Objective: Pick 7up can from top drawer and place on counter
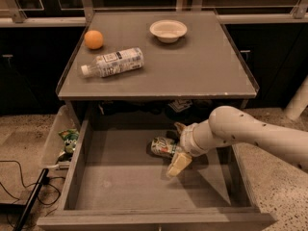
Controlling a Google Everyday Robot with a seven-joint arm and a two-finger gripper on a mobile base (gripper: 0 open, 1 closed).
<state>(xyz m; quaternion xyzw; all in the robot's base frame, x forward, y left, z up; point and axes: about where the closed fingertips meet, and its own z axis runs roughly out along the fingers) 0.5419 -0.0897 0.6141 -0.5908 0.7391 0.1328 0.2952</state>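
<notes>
Greenish 7up can (161, 147) sideways in top drawer (120, 179), claw (174, 150) beside.

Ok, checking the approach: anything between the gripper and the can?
Nothing; the camera view shows the gripper in the drawer, right at the can.

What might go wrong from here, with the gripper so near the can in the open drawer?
1. The 7up can lies on its side in the top drawer, so it may roll away from the gripper.
2. The counter has its front edge above, close behind the can; the lift may strike it.
3. The bottle lying on the counter may roll if bumped.
</notes>
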